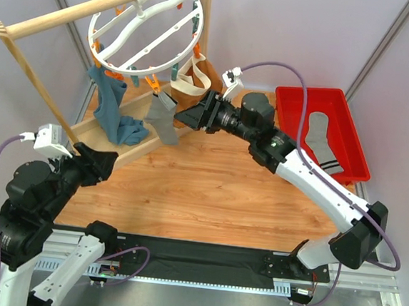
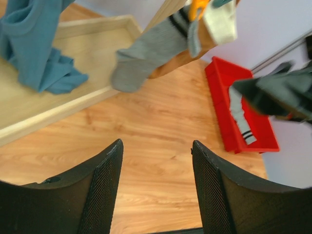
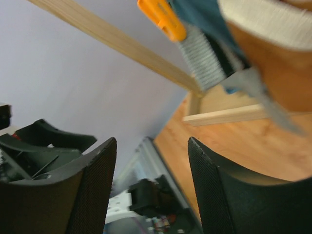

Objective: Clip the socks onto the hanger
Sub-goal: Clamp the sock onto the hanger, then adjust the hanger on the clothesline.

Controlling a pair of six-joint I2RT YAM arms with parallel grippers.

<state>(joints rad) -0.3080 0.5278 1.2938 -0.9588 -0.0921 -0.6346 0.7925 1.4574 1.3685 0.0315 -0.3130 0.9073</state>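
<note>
The white ring hanger (image 1: 145, 30) hangs from the wooden rail. One grey sock (image 1: 161, 117) hangs from an orange clip (image 1: 153, 84) on it; it also shows in the left wrist view (image 2: 151, 53), and its striped cuff under the clip shows in the right wrist view (image 3: 202, 56). The second sock (image 1: 319, 138) lies in the red bin (image 1: 352, 141) and shows in the left wrist view too (image 2: 240, 117). My right gripper (image 1: 197, 116) is open and empty just right of the hung sock. My left gripper (image 1: 100, 162) is open and empty over the table's left side.
A teal-blue cloth (image 1: 115, 113) hangs at the ring's left and drapes onto the wooden frame's base (image 1: 99, 133). A brown tote bag with cream handles (image 1: 197, 77) hangs behind the right gripper. The frame's slanted post (image 1: 35, 81) runs beside the left arm.
</note>
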